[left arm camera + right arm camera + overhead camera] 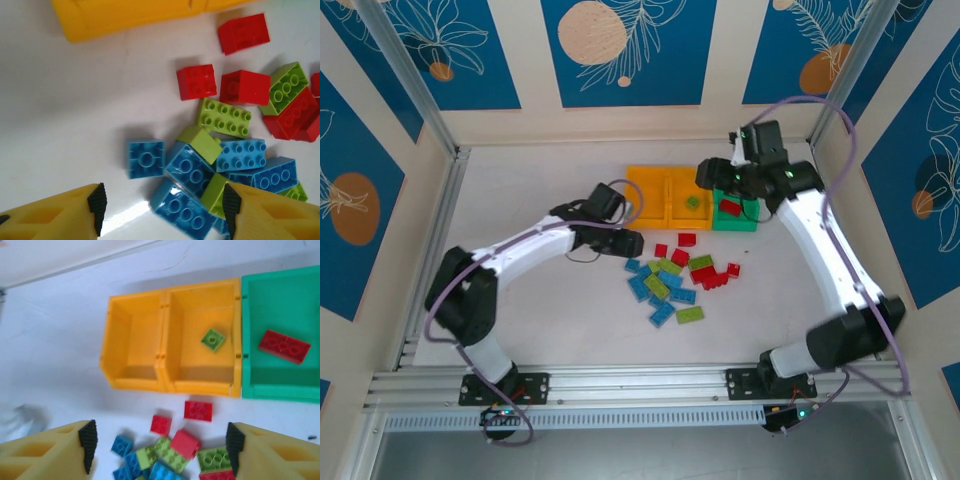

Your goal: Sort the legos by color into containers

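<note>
No words, numbers or signs can be read anywhere. Only white drawn leaves and orange round shapes are seen on the blue wall panels (pixel 660 50) at the top of the frame.

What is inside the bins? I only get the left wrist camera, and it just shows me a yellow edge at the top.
Observer: The middle orange-yellow bin holds one lime green brick.
Operator: And the green one?
Observer: The green bin has one long red brick lying in it.
Operator: Where is the other arm?
Observer: The right pincer hangs open up by the bins, holding nothing.
</note>
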You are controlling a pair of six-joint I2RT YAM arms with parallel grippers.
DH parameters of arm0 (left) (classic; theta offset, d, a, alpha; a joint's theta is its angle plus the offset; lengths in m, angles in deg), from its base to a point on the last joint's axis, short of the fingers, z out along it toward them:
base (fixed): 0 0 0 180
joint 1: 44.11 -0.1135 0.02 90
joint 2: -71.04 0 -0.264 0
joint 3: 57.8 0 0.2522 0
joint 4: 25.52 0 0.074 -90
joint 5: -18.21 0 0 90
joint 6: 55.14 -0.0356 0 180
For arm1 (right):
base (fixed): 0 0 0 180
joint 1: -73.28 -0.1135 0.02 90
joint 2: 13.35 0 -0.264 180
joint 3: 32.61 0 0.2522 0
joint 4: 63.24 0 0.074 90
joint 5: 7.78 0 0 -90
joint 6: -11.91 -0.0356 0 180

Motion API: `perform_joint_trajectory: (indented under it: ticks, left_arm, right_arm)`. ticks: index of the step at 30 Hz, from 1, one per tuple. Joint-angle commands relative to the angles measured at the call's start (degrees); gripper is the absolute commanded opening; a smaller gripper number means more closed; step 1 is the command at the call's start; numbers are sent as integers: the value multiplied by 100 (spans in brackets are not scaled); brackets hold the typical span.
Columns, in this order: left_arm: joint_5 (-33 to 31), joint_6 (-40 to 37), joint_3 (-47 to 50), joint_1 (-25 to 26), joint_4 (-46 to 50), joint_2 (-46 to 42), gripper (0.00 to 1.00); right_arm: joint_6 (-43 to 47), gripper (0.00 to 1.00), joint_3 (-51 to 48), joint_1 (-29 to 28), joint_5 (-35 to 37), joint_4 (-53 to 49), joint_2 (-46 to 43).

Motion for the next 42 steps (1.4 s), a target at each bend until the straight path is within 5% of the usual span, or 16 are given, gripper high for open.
perform_joint_trajectory:
  ticks: [1, 10, 27, 33, 42]
  left_arm:
    - [-376, 821, -422, 65, 420, 471, 63]
    - [-423, 594, -1019, 103, 768, 1449, 58]
    - [-429, 629, -873, 132, 985, 1879, 54]
    - [-750, 486, -612, 176, 1068, 1402, 74]
    - [-536, 2024, -323, 201, 1298, 1171, 69]
  right_arm:
    - [-304, 75, -576, 11, -516, -490, -381]
    - [-101, 79, -433, 144, -853, -644, -320]
    - [271, 80, -179, 325, -1353, -875, -156]
    - [452, 81, -218, 365, -1551, -777, -142]
    - [329, 81, -393, 453, -1663, -619, -250]
